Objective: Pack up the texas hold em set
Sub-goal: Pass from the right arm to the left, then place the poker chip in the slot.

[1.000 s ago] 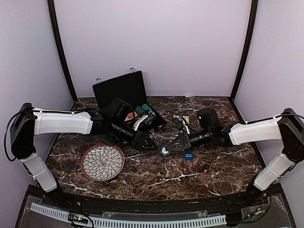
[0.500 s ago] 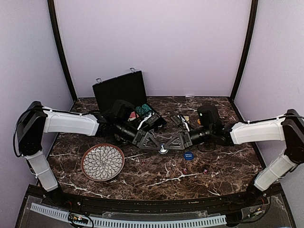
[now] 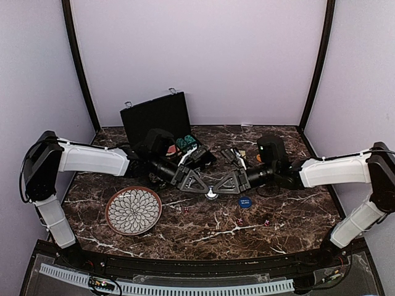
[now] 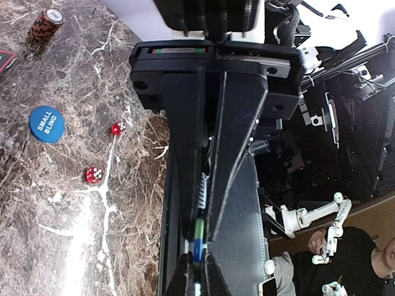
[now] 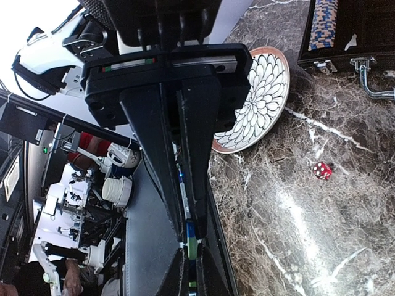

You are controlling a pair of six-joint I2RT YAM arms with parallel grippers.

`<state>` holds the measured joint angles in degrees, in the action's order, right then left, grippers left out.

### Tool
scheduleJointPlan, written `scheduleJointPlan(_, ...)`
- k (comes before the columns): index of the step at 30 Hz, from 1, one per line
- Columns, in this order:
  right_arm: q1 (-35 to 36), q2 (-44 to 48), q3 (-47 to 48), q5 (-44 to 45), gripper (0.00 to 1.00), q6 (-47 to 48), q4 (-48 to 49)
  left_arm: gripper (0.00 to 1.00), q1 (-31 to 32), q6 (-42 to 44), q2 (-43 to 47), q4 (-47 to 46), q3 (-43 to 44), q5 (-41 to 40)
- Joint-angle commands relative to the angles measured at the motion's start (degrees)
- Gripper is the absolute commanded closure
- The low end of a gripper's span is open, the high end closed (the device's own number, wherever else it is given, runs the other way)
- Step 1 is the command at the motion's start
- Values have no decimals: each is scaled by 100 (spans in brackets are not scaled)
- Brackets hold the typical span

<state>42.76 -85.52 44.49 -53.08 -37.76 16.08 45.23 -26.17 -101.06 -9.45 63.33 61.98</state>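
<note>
Top external, left claw [image 3: 207, 190], right claw [image 3: 216, 190], both apparently pinching one chip [image 3: 212, 195]

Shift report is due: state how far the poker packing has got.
Done: striped chips sit in the open black hard briefcase. In hand: left gripper and right gripper both pinch one green-edged chip. Left: round blue button, small red dice, orange-black chip stack on the marble table.

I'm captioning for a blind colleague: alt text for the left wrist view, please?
The left gripper is shut on a striped poker chip held edge-on. On the dark marble table beside it lie a blue Small Blind button, two red dice and a stack of chips.
</note>
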Motion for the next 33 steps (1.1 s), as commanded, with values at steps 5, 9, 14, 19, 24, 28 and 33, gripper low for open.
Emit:
scheduleJointPlan(5,-308,353,156,986,54,206,-942,100,-155,373,197,270,191,-297)
scheduleJointPlan(9,-682,641,-88,1149,36,84,-944,100,-416,1227,213,1931,859,-1552)
scheduleJointPlan(14,-865,763,-114,1189,29,167,-1152,100,-555,2297,-236,3263,2182,-3567)
scheduleJointPlan(19,-984,791,-222,1153,29,162,-1160,100,-629,2828,-891,3769,3159,-4675)
scheduleJointPlan(24,-1065,783,-297,1112,28,174,-1186,100,-702,3319,-1646,4052,4006,-5183)
scheduleJointPlan(28,-1116,801,-342,1085,28,194,-1235,100,-776,3606,-2162,4108,4503,-5499)
scheduleJointPlan(33,-1155,789,-371,1063,28,223,-1254,100,-885,3797,-2622,4089,4857,-5778)
